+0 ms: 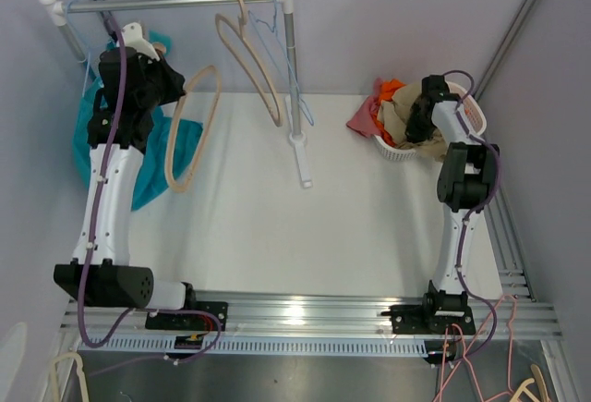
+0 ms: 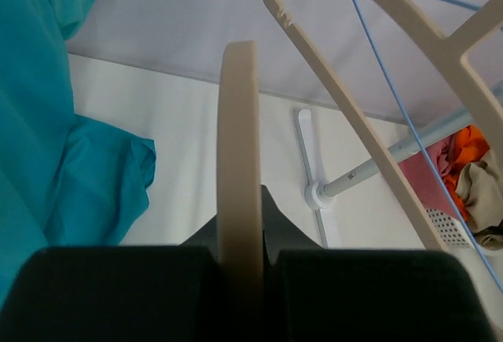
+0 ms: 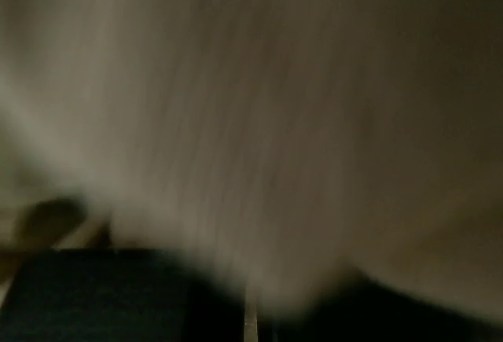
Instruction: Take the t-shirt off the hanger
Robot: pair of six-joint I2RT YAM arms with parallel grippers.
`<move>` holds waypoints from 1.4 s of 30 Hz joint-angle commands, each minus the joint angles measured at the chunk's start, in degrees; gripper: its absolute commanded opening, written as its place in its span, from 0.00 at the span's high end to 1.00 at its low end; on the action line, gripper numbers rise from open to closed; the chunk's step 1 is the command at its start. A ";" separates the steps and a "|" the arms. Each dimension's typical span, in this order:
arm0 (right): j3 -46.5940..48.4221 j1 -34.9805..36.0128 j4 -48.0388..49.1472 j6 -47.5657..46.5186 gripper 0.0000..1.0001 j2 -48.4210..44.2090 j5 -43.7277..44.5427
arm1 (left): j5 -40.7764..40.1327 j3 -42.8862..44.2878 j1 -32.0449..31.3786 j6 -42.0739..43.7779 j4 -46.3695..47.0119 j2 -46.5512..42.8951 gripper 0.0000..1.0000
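Note:
My left gripper [image 1: 169,85] is shut on a bare beige hanger [image 1: 198,125], held up near the left end of the rack; in the left wrist view [image 2: 240,257] the hanger's bar [image 2: 238,145] runs straight up from between the jaws. The teal t-shirt [image 1: 90,139] hangs loose to the left of and behind the left arm, apart from the held hanger, and it also shows in the left wrist view [image 2: 47,122]. My right gripper [image 1: 421,114] is down in the laundry basket. Its wrist view [image 3: 251,314] is filled by blurred beige cloth [image 3: 251,106], with a thin strip pinched between the jaws.
A clothes rack's rod [image 1: 175,2] spans the back, with its post and foot [image 1: 300,157] mid-table. A second beige hanger [image 1: 249,55] and a blue wire hanger [image 1: 288,65] hang on it. A white basket [image 1: 392,151] of mixed clothes stands at the right.

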 commanded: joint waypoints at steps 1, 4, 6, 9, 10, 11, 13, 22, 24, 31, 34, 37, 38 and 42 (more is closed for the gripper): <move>-5.06 -0.72 0.61 -0.33 1.00 -1.94 7.18 | 5.29 3.40 2.51 3.32 4.18 2.22 0.99; -10.86 -1.43 7.40 1.43 1.00 -11.15 4.89 | 5.99 4.54 2.60 3.94 5.77 3.28 0.99; -9.64 -1.60 7.68 1.43 0.97 -15.81 5.33 | 6.26 4.89 2.69 3.85 6.82 3.45 0.99; -4.13 -1.87 4.17 1.00 0.76 -17.67 6.03 | 6.61 6.03 2.60 4.11 7.35 3.72 0.99; -2.53 -1.87 1.98 0.82 0.71 -17.67 6.73 | 6.87 6.90 2.69 4.20 7.09 4.07 0.99; -1.03 -1.87 1.18 0.82 0.64 -17.41 7.35 | 7.14 8.13 2.60 4.38 6.66 4.77 0.99; 3.19 -2.22 -0.14 0.64 0.62 -16.09 7.09 | 7.49 8.84 2.60 4.64 6.13 5.30 1.00; 8.66 -2.31 -2.53 1.78 0.01 -18.53 6.56 | 9.16 15.70 2.51 6.31 6.39 9.69 0.99; 4.53 -2.40 0.46 1.96 0.00 -23.28 5.51 | 9.60 19.45 2.34 6.49 6.04 11.44 0.99; -3.91 -2.66 6.18 1.96 0.01 -35.41 4.28 | 8.29 36.95 -1.17 8.33 -0.64 23.92 0.99; -5.85 -3.01 7.41 1.35 0.01 -38.76 3.93 | 7.58 38.73 -2.05 9.04 0.84 26.39 0.99; -6.82 -3.53 7.41 0.73 0.01 -40.61 3.84 | 7.49 38.38 -3.19 9.48 2.25 27.36 0.99; -7.08 -3.71 7.24 0.73 0.00 -40.87 3.75 | 7.40 39.34 -3.55 9.83 1.73 27.97 0.99; -9.27 -4.07 8.11 1.08 0.01 -42.54 2.52 | 9.07 41.28 -5.04 10.44 -1.08 31.40 0.99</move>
